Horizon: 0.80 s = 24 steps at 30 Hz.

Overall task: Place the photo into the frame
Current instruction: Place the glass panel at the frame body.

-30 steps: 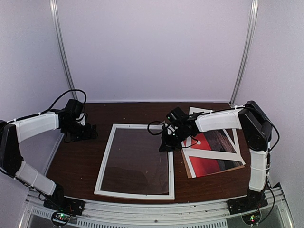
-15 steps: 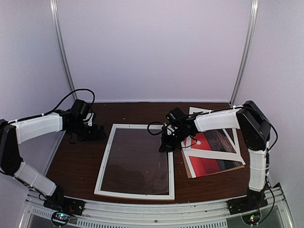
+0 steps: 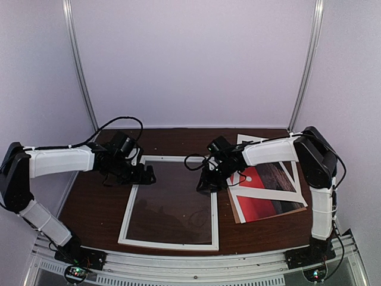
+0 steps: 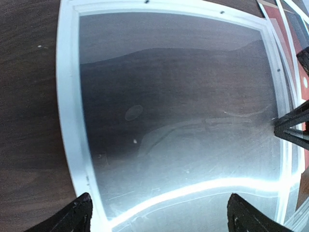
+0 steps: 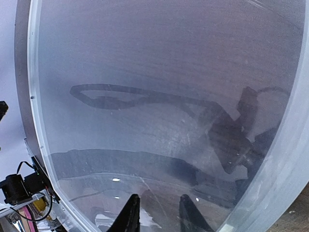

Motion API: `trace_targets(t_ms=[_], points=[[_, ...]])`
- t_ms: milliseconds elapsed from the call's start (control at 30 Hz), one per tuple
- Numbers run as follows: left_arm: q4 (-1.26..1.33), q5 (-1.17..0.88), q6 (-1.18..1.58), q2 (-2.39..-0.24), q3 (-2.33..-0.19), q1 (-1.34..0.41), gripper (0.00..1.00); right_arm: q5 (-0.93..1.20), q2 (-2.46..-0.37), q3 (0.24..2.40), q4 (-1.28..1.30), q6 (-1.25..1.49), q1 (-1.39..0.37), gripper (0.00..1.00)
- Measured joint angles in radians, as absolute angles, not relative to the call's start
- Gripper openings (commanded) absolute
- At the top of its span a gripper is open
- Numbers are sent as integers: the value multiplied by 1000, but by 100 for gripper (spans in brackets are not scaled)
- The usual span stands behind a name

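The white frame (image 3: 126,214) lies flat mid-table with a clear sheet (image 3: 172,199) inside it. In the left wrist view the frame's rim (image 4: 67,96) and the sheet (image 4: 174,111) fill the picture. My left gripper (image 3: 147,175) hovers over the frame's far left corner, open wide, nothing between its fingertips (image 4: 79,215). My right gripper (image 3: 204,185) is at the frame's right edge, just above the sheet (image 5: 159,87), its fingertips (image 5: 130,215) a narrow gap apart and holding nothing. The red photo (image 3: 257,208) lies to the right of the frame, partly under a white mat.
The white paper mat (image 3: 245,140) lies askew over the photo, on a brown backing board (image 3: 238,219). Booth walls stand close on the left, back and right. Bare dark wood shows left of the frame (image 3: 95,202).
My left arm has swung right from the table's left side to the frame's far left corner. My right gripper's jaws have parted slightly; that arm has barely moved.
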State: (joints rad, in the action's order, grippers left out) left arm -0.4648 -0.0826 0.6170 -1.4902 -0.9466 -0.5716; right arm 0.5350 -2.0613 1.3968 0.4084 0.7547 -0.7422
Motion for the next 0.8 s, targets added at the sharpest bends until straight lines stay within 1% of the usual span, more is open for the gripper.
trace_targets(t_ms=[367, 600, 800], points=[[-371, -118, 700, -1601, -947, -721, 98, 535, -2066, 1398, 408, 755, -745, 34], [-357, -126, 723, -1635, -949, -746, 97, 535, -2066, 1398, 408, 755, -745, 34], [-381, -114, 724, -1602, -935, -755, 98, 535, -2066, 1399, 410, 754, -745, 34]])
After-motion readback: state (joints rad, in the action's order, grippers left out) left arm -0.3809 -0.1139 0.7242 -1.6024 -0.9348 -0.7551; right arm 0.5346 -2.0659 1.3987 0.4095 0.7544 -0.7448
